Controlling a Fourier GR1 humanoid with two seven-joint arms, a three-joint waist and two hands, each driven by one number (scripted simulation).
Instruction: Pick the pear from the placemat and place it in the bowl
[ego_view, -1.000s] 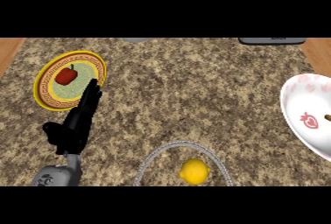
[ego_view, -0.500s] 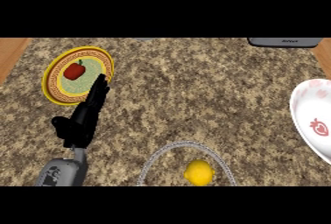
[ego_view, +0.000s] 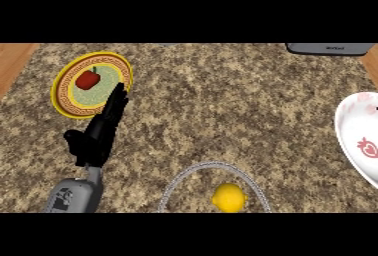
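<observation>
Speckled counter lies under me. My left hand has straight fingers holding nothing, tips at the plate's near edge. On it sits a red pepper, probably small, smooth, blocky. I'd grab the pear's round sides. White bowl waits far right.

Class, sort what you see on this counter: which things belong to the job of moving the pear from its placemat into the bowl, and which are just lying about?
Belongs to the job:
pear
placemat
white bowl
right hand

Just lying about:
round yellow plate with a red pepper
lemon
wire-rimmed ring around it
grey appliance at the far edge
</observation>
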